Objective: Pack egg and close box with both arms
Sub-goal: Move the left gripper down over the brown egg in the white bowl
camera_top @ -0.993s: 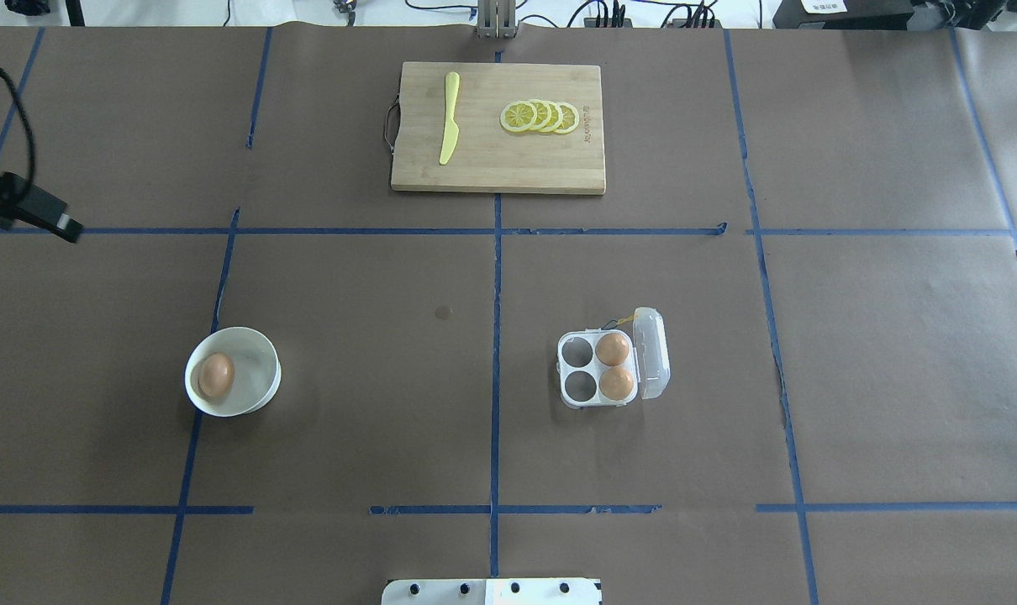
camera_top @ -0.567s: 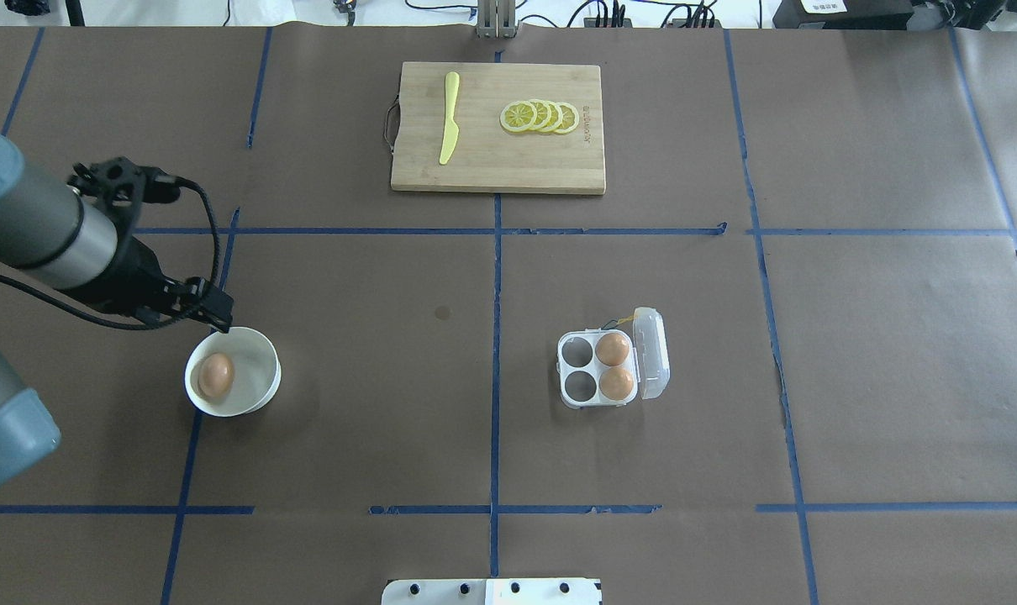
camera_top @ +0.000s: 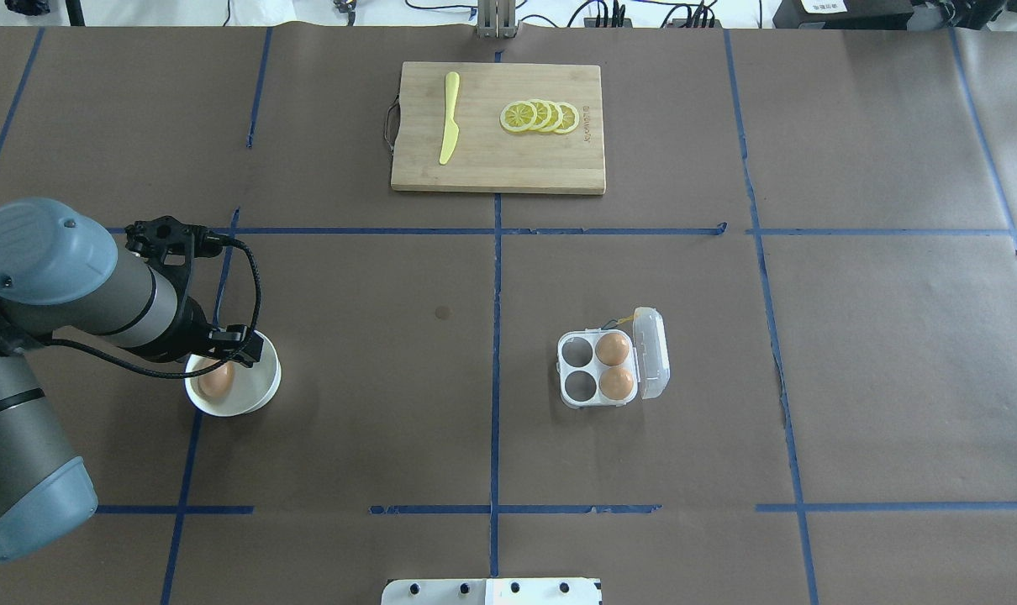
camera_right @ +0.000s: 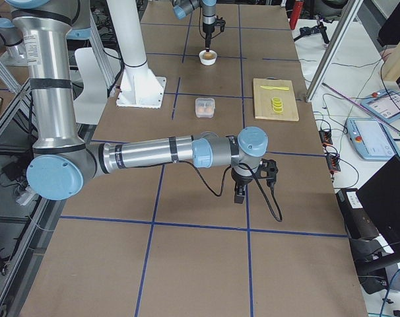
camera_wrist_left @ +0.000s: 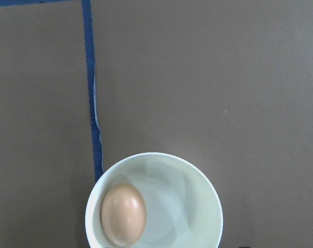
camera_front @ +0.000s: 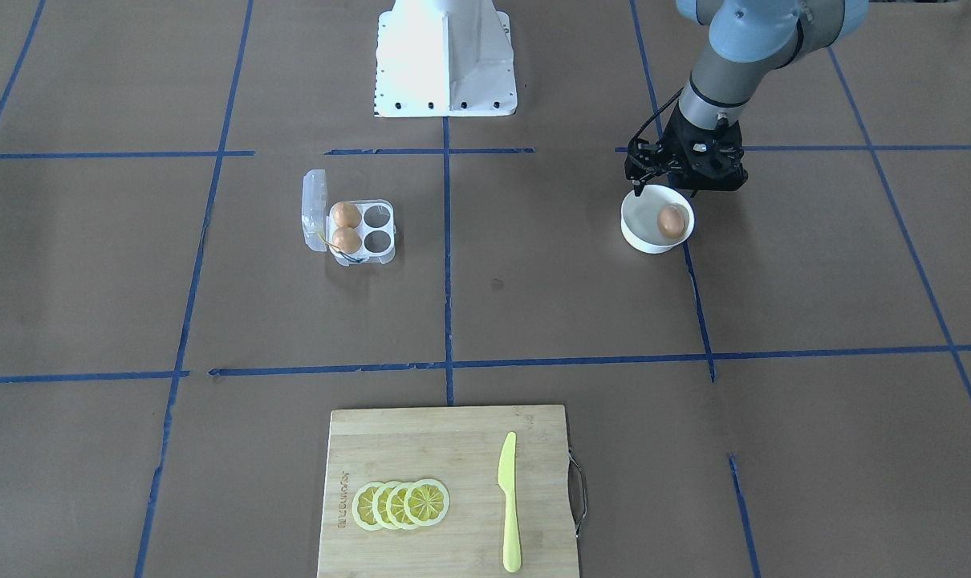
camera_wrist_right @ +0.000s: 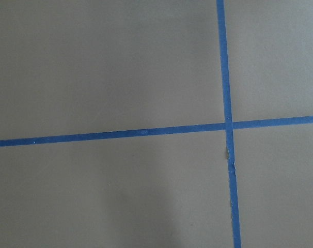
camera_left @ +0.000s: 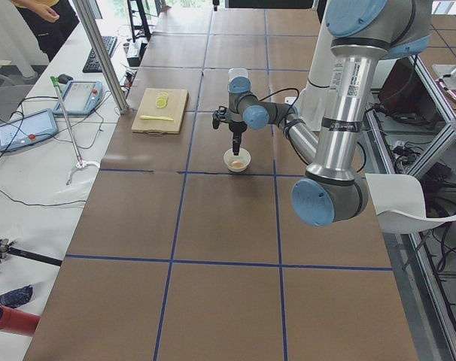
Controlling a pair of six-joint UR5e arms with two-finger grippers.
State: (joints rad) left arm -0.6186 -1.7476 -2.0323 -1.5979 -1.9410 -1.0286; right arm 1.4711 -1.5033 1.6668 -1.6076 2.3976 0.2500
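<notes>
An orange-brown egg lies in a round white bowl at the left. It also shows in the left wrist view and the front view. My left gripper hangs just above the bowl's far rim with its fingers spread, and it holds nothing. The clear box stands right of centre with its lid open. Two eggs fill the two cells next to the lid, and the other two cells are empty. My right gripper shows only in the exterior right view, well above bare table and empty, and I cannot tell whether it is open or closed.
A wooden cutting board at the far middle carries lemon slices and a yellow knife. The white pedestal base stands at the robot's side. Blue tape lines cross the brown table.
My left arm has come in from the left edge, moving right and toward the robot, and its gripper now hangs over the bowl. The egg, bowl and box have not moved.
</notes>
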